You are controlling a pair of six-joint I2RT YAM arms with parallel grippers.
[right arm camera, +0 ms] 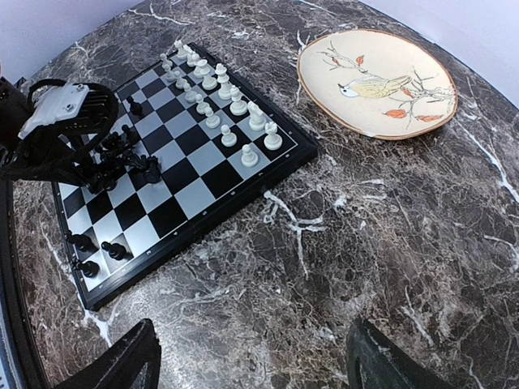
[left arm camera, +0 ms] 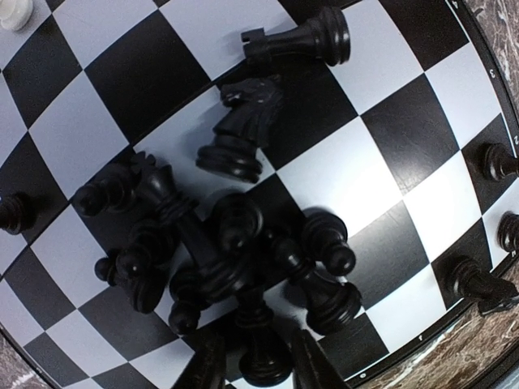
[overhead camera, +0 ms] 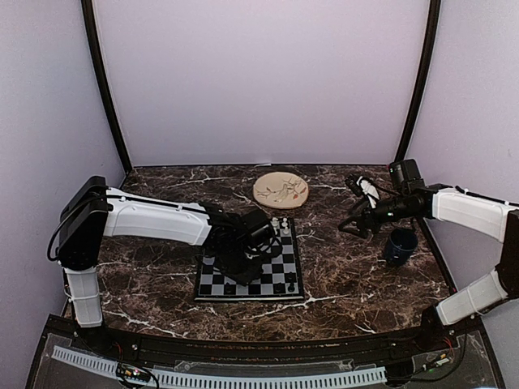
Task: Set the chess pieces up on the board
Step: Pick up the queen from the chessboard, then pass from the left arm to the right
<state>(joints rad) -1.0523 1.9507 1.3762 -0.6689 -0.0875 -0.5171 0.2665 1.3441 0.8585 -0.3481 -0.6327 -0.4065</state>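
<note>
The board [overhead camera: 253,285] lies at the table's middle. White pieces [right arm camera: 220,99] stand in two rows along its far edge. A pile of black pieces [left arm camera: 212,243] lies tumbled near the board's middle, and a few black pieces [right arm camera: 91,253] stand at the near corner. My left gripper [left arm camera: 259,369] hangs low over the pile, its jaws open on either side of a lying black piece [left arm camera: 263,350]; I cannot tell whether they touch it. In the top view the left gripper [overhead camera: 246,243] is over the board. My right gripper [right arm camera: 247,369] is wide open and empty above bare table right of the board.
A round beige plate [overhead camera: 280,190] with a bird pattern lies behind the board. A dark blue mug [overhead camera: 401,245] stands at the right, near the right arm. A black knight [left arm camera: 243,130] and a black rook [left arm camera: 300,40] lie apart from the pile.
</note>
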